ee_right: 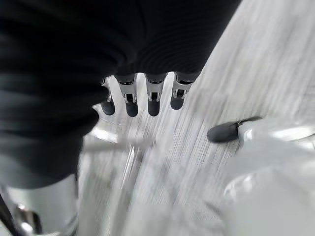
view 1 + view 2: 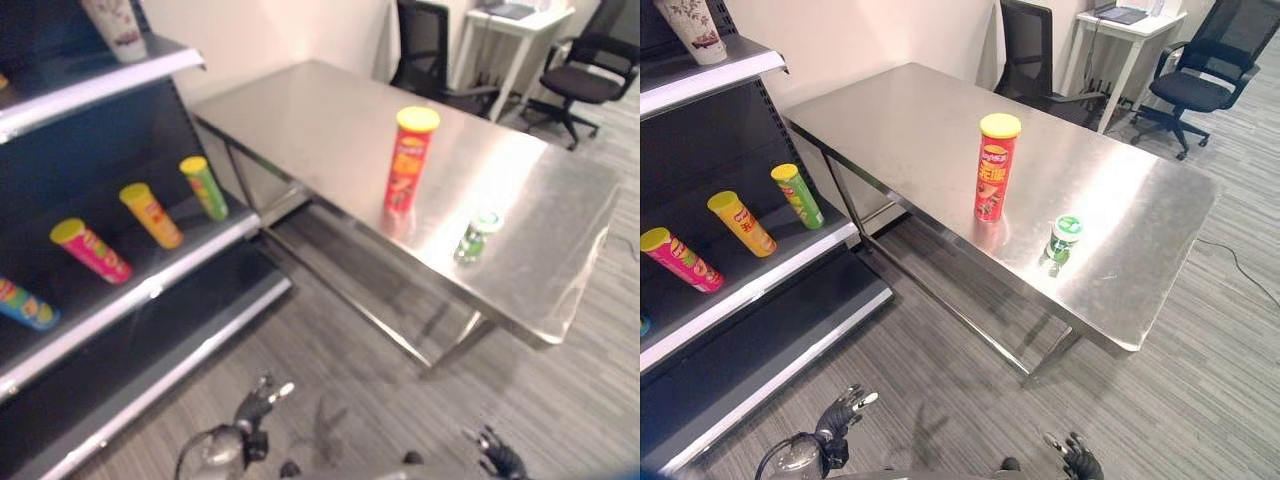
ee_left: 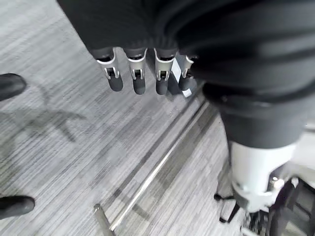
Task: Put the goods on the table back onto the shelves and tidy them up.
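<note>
Floor below — both hands (image 2: 845, 412) low, slack

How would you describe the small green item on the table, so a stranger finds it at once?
Look at the steel table beside the shelves. Near its front edge stands a tall red can with a yellow lid. The small green container stands apart from it, toward the table's end, far shorter, with a white-and-green top.

Black office chairs (image 2: 1200, 85) and a white desk (image 2: 1127, 30) at upper right; grey striped carpet (image 2: 1200, 400) across the lower frame.
</note>
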Robot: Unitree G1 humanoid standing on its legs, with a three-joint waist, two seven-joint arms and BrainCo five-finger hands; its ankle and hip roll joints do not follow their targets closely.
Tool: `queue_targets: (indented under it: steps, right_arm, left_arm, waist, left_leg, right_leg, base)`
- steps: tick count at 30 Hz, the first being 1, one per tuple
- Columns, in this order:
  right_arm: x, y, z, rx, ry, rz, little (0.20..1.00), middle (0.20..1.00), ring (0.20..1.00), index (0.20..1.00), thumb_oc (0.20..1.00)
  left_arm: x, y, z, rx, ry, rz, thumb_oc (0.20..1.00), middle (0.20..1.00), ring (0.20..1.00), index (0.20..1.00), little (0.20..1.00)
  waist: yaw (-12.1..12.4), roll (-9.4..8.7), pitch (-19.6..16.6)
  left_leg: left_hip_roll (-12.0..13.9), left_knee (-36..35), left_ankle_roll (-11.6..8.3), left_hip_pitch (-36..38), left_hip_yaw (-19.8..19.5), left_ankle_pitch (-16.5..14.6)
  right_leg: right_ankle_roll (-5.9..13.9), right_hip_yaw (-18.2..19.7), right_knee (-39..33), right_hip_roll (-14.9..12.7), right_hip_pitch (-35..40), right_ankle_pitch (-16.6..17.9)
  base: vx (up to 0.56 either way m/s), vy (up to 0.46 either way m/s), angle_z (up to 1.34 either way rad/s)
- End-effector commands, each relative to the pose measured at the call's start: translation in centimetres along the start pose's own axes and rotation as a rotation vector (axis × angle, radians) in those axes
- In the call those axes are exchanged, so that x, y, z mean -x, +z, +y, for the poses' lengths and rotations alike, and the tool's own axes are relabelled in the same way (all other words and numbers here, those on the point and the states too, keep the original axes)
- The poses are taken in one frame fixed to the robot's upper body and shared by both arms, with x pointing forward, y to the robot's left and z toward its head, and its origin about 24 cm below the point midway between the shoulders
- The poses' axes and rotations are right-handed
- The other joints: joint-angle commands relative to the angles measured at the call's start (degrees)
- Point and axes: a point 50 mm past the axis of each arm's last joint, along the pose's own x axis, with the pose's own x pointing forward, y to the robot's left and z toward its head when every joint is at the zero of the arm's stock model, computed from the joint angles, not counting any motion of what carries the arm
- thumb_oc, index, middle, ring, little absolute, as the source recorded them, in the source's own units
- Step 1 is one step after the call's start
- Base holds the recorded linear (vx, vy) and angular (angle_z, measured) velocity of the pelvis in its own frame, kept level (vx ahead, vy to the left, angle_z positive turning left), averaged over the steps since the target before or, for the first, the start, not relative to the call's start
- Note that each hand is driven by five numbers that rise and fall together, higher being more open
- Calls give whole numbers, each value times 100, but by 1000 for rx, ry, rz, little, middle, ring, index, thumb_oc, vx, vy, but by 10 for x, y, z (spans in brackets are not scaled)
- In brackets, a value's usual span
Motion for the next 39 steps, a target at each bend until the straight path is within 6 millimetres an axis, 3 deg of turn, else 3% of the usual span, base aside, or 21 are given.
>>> queue_targets:
  steps: [1,3,5,6,7,8,9,10,12,14,17,22,28,33,39]
  right_arm:
    - [-8,63,-20,-38,-74,-252,1000,1000,1000,1000,1000]
    - [5,110,-44,-121,-125,-450,1000,1000,1000,1000,1000]
    - [33,180,-40,-25,-56,-733,1000,1000,1000,1000,1000]
    - [33,180,-40,-25,-57,-732,1000,1000,1000,1000,1000]
    - [53,208,-24,-35,15,-879,1000,1000,1000,1000,1000]
    - [58,216,-24,-15,6,-909,1000,1000,1000,1000,1000]
    - [92,272,-4,46,107,-1139,1000,1000,1000,1000,1000]
    - [92,272,-4,46,107,-1140,1000,1000,1000,1000,1000]
    - [106,298,9,148,121,-1224,1000,1000,1000,1000,1000]
    - [129,332,48,227,223,-1339,1000,1000,1000,1000,1000]
    - [122,343,61,309,260,-1301,1000,1000,1000,1000,1000]
    - [105,385,89,513,247,-1213,1000,1000,1000,1000,1000]
    - [91,403,100,659,193,-1123,1000,1000,1000,1000,1000]
    - [84,400,109,711,240,-1072,1000,1000,1000,1000,1000]
    - [65,374,114,825,301,-953,1000,1000,1000,1000,1000]
  left_arm:
    - [-6,22,5,11,0,-103,1000,1000,1000,1000,1000]
    - [-2,16,8,-1,6,-84,1000,1000,1000,1000,1000]
    - [0,11,9,-12,14,-72,1000,1000,1000,1000,1000]
    - [0,11,9,-13,13,-73,1000,1000,1000,1000,1000]
    - [1,7,9,-6,23,-59,1000,1000,1000,1000,1000]
    - [1,6,7,-11,18,-53,1000,1000,1000,1000,1000]
    - [2,0,8,-19,19,-30,1000,1000,1000,1000,1000]
    - [2,0,8,-19,19,-31,1000,1000,1000,1000,1000]
    - [3,-2,8,-29,10,-25,1000,1000,1000,1000,1000]
    - [3,-1,9,-58,-2,-12,1000,1000,1000,1000,1000]
    - [3,1,8,-67,-12,-19,1000,1000,1000,1000,1000]
    - [0,10,6,-93,-47,-41,1000,1000,1000,1000,1000]
    - [1,11,1,-100,-72,-50,1000,1000,1000,1000,1000]
    - [1,13,-4,-101,-90,-62,1000,1000,1000,1000,1000]
    - [4,3,-6,-102,-93,-30,1000,1000,1000,1000,1000]
  waist:
    - [25,-87,102]
    - [-47,-130,79]
    - [-94,-143,54]
    - [-93,-142,41]
    - [-126,-139,32]
    - [-124,-135,25]
    - [-100,-139,22]
    - [-103,-137,11]
    - [-38,-128,1]
    - [102,-125,-19]
    - [184,-125,-5]
    - [456,-125,35]
    - [566,-66,111]
    - [613,-22,179]
    - [682,0,194]
  left_leg:
    - [87,65,-263,327,124,-43]
    - [97,65,-276,345,148,-57]
    - [103,65,-288,330,149,-43]
    - [104,65,-285,309,149,-30]
    - [107,65,-294,304,155,-28]
    - [111,65,-297,292,152,-22]
    - [133,65,-338,312,149,13]
    - [134,65,-335,291,149,25]
    - [156,65,-360,265,119,80]
    - [194,65,-406,239,75,146]
    - [230,65,-442,222,24,202]
    - [314,65,-537,158,-114,335]
    - [379,65,-605,30,-240,437]
    - [427,65,-656,-99,-335,518]
    - [485,65,-676,-117,-402,541]
  right_leg:
    - [290,-265,2,-199,-244,727]
    - [323,-286,2,-201,-212,710]
    - [336,-300,2,-200,-214,718]
    - [330,-299,2,-200,-236,728]
    - [328,-291,2,-195,-250,729]
    - [325,-301,2,-190,-256,726]
    - [313,-304,2,-161,-232,703]
    - [307,-303,2,-160,-253,713]
    - [284,-317,2,-137,-257,705]
    - [251,-385,2,-102,-224,670]
    - [228,-454,2,-76,-178,646]
    - [157,-593,2,3,-107,565]
    - [112,-719,2,45,-116,525]
    - [96,-807,2,64,-161,512]
    - [70,-921,2,112,-109,454]
  base:
    - [25,-8,-3]
    - [47,2,-4]
    - [31,-2,-5]
    - [5,0,-4]
    - [1,-1,-3]
    - [14,-12,-5]
    - [4,-16,-4]
    - [1,-26,-4]
    - [-1,-16,0]
    - [-3,-47,4]
    - [-12,-50,15]
    - [-9,-70,17]
    - [-7,-62,16]
    - [-16,-42,12]
    - [19,-31,13]
